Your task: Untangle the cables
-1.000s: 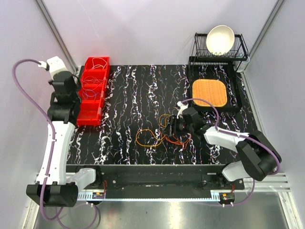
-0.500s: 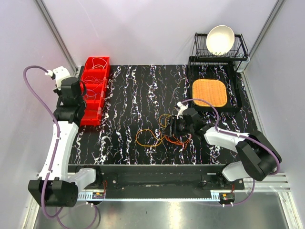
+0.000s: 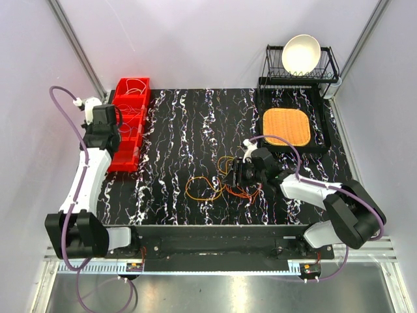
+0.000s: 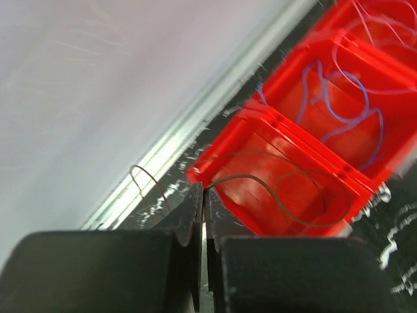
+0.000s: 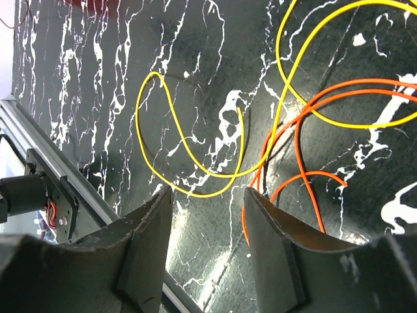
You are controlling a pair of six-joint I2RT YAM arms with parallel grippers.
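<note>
A tangle of orange and yellow cables (image 3: 212, 187) lies on the black marbled table, left of my right gripper (image 3: 236, 175). In the right wrist view that gripper (image 5: 208, 195) is open and empty, just above a yellow cable (image 5: 195, 163) and an orange cable (image 5: 293, 140). My left gripper (image 3: 104, 122) is at the left side of the red bins (image 3: 129, 124). In the left wrist view it (image 4: 203, 193) is shut on a thin brown cable (image 4: 306, 189) that loops into the nearest red compartment.
Other red compartments hold a blue cable (image 4: 345, 98) and a pale cable (image 4: 384, 26). A dish rack with a white bowl (image 3: 301, 53) and a black tray with an orange mat (image 3: 287, 126) stand at the back right. A metal rail (image 5: 39, 140) runs along the near table edge.
My left arm has swung its wrist rightward and nearer, down beside the red bins. The right arm and the cable tangle have not moved.
</note>
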